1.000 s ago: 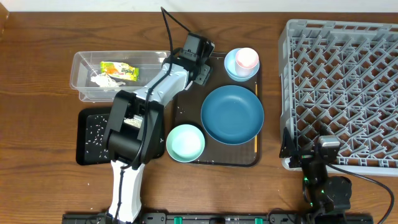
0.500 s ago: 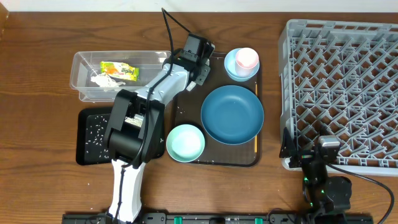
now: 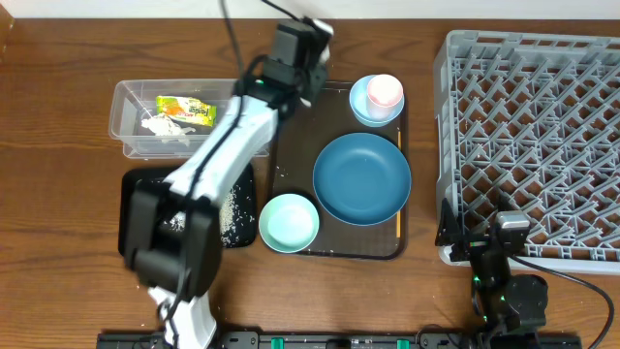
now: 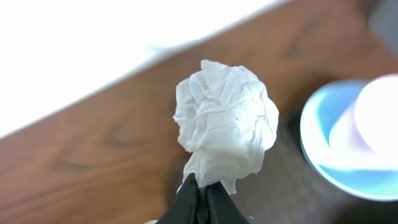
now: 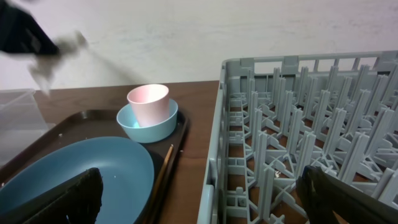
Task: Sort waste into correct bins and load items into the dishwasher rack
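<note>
My left gripper [image 4: 200, 184] is shut on a crumpled white tissue [image 4: 225, 121] and holds it in the air. From overhead the left gripper [image 3: 295, 44] hangs above the back left corner of the brown tray [image 3: 291, 165]. On that tray stand the dark blue dish [image 3: 361, 177], the mint-green bowl [image 3: 289, 222] and the light blue bowl [image 3: 360, 113] with the pink cup [image 3: 385, 91] in it. The clear tub [image 3: 131, 121] holds a green-and-yellow wrapper [image 3: 184, 109] and tissue. Rice [image 3: 232, 218] lies in the black tray [image 3: 133, 186]. My right gripper [image 5: 205, 199] stands open at the rack's [image 3: 533, 136] front left corner.
The brown tray lies between the two bins on the left and the grey rack on the right. A thin stick [image 3: 398, 221] lies along the tray's right rim. My left arm [image 3: 218, 145] stretches over the black tray and the tub's right end.
The left gripper has shut on the tissue and risen with it from the tray's back left corner. The arm has lifted and stretched out. The right arm has not moved.
</note>
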Tool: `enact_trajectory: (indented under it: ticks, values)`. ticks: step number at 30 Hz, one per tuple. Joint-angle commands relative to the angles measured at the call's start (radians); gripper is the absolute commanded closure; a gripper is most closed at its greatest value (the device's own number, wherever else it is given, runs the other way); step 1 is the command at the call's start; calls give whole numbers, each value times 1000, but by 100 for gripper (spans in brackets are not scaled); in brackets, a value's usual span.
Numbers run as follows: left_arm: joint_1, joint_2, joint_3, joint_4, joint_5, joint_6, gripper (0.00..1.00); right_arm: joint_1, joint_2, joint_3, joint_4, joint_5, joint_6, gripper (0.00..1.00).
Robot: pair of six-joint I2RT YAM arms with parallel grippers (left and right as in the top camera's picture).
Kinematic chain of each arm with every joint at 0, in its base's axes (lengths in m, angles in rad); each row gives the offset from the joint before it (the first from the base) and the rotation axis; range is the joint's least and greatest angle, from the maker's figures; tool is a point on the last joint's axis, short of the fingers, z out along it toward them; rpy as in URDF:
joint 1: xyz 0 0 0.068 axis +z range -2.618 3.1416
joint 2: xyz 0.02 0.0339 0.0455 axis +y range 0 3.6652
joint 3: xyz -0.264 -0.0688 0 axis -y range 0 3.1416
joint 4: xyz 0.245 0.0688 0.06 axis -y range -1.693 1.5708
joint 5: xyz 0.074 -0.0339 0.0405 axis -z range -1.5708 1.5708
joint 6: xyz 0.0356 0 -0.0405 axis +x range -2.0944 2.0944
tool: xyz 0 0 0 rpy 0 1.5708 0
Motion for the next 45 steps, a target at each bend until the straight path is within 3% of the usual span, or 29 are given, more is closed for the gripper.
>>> enact_trajectory:
  ticks: [1, 6, 16, 22, 24, 26, 29, 33, 38, 45]
  values:
    - [51, -87, 2, -10, -94, -58, 94, 7, -4, -2, -5, 2, 11, 1]
    - [162, -162, 2, -76, -150, -168, 94, 7, -4, -2, -5, 2, 11, 1]
    - [382, -145, -2, -418, -149, -601, 94, 7, -4, -2, -5, 2, 11, 1]
    - [406, -142, -2, -466, -142, -684, 91, 7, -4, -2, -4, 2, 11, 1]
    - [405, -142, -2, -467, -142, -706, 77, 7, -4, -2, -5, 2, 11, 1]
    - [406, -142, -2, -467, -142, -720, 50, 7, -4, -2, -5, 2, 11, 1]
    - [406, -142, -2, -467, -142, -721, 37, 7, -4, -2, -4, 2, 11, 1]
    - [406, -143, -2, -494, -109, -720, 39, 7, -4, -2, -5, 2, 11, 1]
    - [406, -170, -2, -530, 71, -720, 52, 7, -4, -2, -4, 2, 11, 1]
    - [406, -314, -2, -530, 240, -698, 50, 7, -4, -2, -5, 2, 11, 1]
